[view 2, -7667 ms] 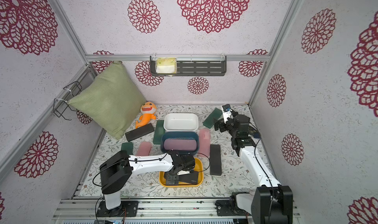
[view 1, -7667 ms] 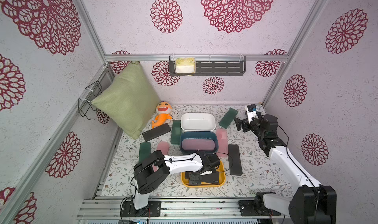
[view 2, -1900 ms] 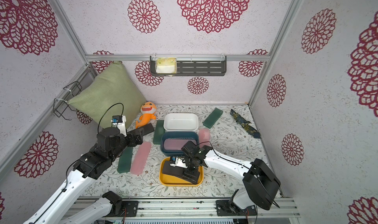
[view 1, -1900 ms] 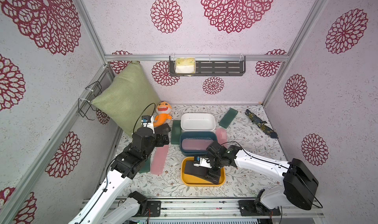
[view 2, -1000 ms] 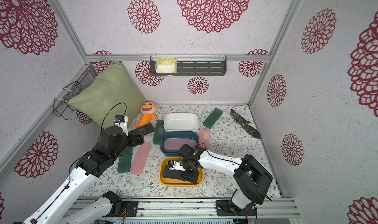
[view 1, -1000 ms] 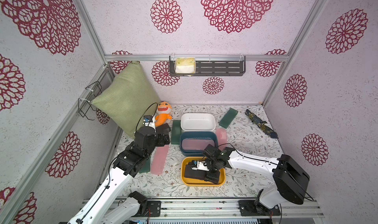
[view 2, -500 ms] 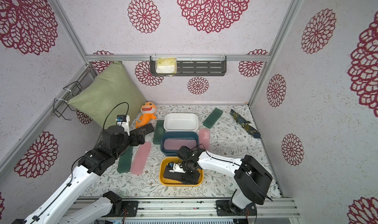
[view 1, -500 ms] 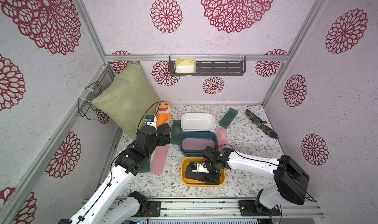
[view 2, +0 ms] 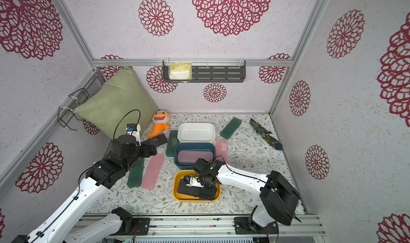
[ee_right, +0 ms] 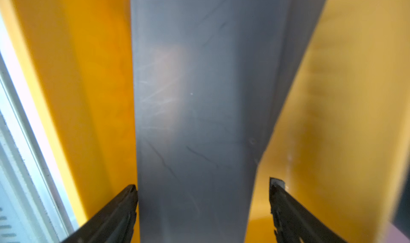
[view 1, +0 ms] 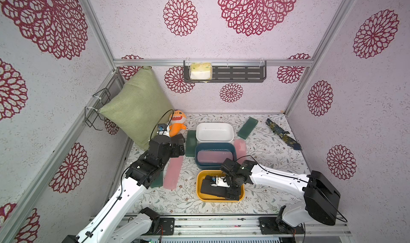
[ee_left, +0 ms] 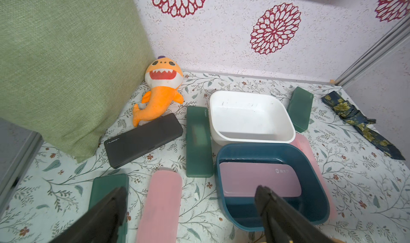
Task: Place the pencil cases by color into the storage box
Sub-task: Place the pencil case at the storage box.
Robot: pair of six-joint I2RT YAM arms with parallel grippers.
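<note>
A black pencil case (ee_right: 199,97) lies on another black one in the yellow bin (view 1: 199,186). My right gripper (ee_right: 204,184) is open astride it; one finger brushes its edge, the other stands apart. The blue bin (ee_left: 224,199) holds a pink case (ee_left: 259,177); another pink case (ee_left: 304,142) lies beside it. The white bin (ee_left: 253,140) holds nothing. My left gripper (ee_left: 190,189) hovers open at the left over a pink case (ee_left: 162,202) and a green one (ee_left: 108,191). Beyond lie a black case (ee_left: 144,140) and two green cases (ee_left: 197,142), (ee_left: 300,111).
A green cushion (view 1: 137,106) leans in the back left corner, with an orange shark plush (view 1: 176,125) beside it. A dark floral cloth strip (view 1: 281,134) lies at the back right. A wall shelf (view 1: 224,74) and a wire rack (view 1: 97,106) hang above the floor.
My right gripper has opened and let go of the black case in the yellow bin. My left arm has crept slightly toward the back, still open.
</note>
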